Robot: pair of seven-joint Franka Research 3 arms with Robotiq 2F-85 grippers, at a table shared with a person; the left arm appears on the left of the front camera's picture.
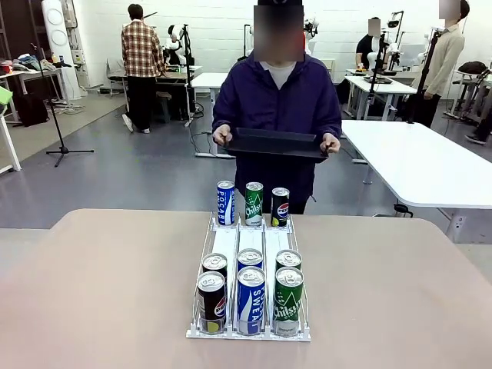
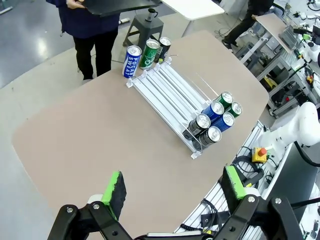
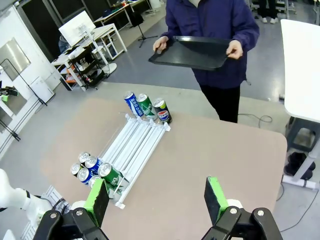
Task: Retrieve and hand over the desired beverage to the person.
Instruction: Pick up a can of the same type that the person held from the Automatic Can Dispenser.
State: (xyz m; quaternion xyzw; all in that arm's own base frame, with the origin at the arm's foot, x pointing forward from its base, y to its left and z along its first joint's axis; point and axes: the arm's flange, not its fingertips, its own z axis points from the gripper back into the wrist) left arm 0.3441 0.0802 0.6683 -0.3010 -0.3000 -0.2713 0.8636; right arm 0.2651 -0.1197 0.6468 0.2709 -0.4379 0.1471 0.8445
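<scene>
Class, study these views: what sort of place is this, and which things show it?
Probably a robotics lab: white work tables, a tripod stand on the open floor, and a can rack set out as a test rig.

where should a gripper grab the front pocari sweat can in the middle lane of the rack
Likely from straight above, on the upper body of the front Pocari Sweat can, closing across it left to right. It stands upright with another can tight behind and the front lip of the rack before it; narrow gaps separate it from the Pepsi can and Chilsung can alongside.
</scene>
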